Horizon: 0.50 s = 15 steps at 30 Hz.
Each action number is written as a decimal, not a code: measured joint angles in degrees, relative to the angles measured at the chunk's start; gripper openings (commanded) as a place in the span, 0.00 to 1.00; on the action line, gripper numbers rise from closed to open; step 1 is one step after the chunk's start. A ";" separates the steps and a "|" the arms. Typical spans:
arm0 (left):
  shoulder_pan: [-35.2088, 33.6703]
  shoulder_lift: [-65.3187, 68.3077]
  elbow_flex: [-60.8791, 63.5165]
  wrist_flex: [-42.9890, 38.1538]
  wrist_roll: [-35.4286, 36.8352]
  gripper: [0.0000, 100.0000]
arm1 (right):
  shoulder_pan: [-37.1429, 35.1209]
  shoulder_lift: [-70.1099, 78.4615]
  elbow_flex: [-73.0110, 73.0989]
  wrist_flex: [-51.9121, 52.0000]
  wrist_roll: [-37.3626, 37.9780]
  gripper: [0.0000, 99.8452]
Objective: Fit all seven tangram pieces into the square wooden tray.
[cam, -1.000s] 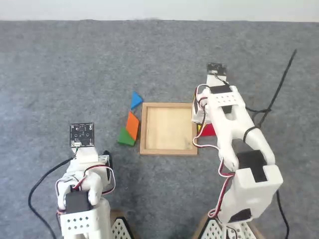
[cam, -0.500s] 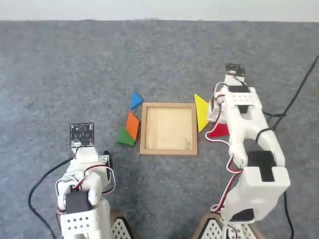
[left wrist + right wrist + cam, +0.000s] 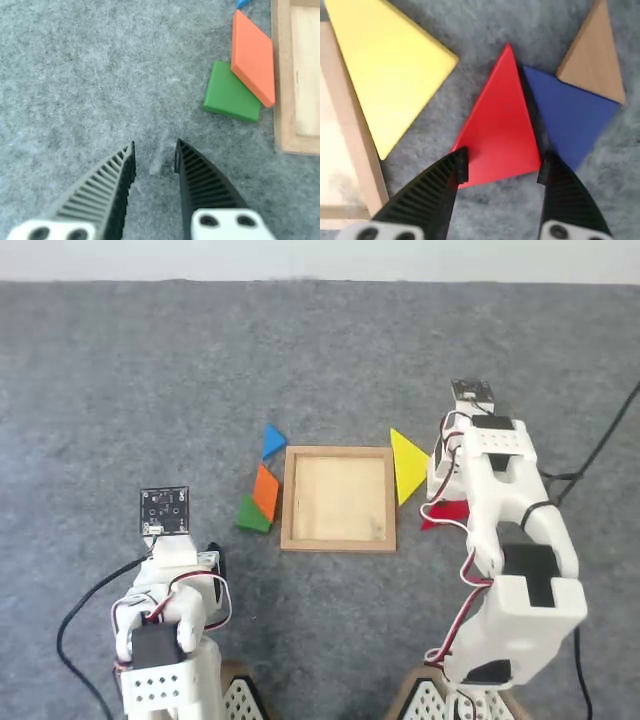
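Tray: square wooden tray (image 3: 338, 542) sits mid-carpet (image 3: 120, 370).
Left of it: orange parallelogram (image 3: 265, 490) just beside the rim, overlapping the green piece (image 3: 250, 516); small blue triangle (image 3: 272, 440) farther back.
Right of it: yellow triangle (image 3: 407, 464) beside the rim; dark blue piece (image 3: 570, 115) and tan triangle (image 3: 595, 65) crowd the red triangle (image 3: 500, 125).
Right gripper (image 3: 502, 165): jaws part-open, straddling the red triangle's broad end, not clamped.
Left gripper (image 3: 154, 155): part-open, holding nothing, green piece far-right of it.

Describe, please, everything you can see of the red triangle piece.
The red triangle is a flat, smooth, painted-looking piece lying flat on the grey carpet outside the tray. A strip of carpet separates it from the yellow triangle; the dark blue piece sits along its other side, touching or nearly so. The right gripper, open, straddles its wide end; whether it touches is unclear.
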 measured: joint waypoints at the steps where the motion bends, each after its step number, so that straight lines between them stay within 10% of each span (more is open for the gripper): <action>1: 0.00 0.00 0.00 0.00 0.00 0.13 | 0.00 -0.09 0.18 0.00 -0.53 0.26; 15: 0.00 0.00 0.00 0.00 0.00 0.13 | -3.16 0.26 0.26 0.09 -12.04 0.28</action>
